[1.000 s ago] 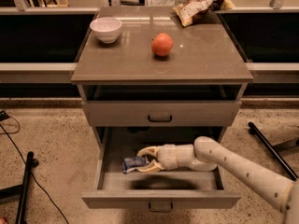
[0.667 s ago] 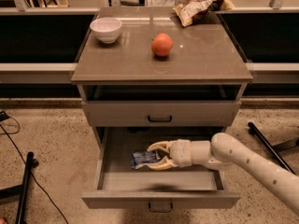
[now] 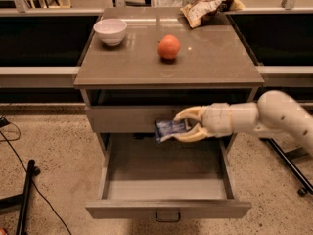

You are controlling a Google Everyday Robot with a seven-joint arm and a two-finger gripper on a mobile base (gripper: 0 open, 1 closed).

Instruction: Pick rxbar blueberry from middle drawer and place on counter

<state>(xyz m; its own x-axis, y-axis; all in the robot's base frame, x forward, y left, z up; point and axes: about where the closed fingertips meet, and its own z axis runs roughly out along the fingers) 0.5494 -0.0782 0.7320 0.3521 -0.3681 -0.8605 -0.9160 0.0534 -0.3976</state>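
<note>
Now that the gripper (image 3: 179, 127) has risen out of the middle drawer (image 3: 166, 209) — jaws pinching the rxbar blueberry (image 3: 168, 129) — only the carry toward twelve o'clock onto the tabletop (image 3: 215, 58) seems left.

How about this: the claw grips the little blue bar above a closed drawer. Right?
Not quite. The camera view shows the middle drawer pulled open, not closed. The claw does grip the rxbar blueberry above it.

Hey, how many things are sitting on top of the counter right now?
3: a white bowl at the back left, an orange fruit near the middle, a snack bag at the back right. The gripper holds the rxbar blueberry above the open middle drawer.
</note>
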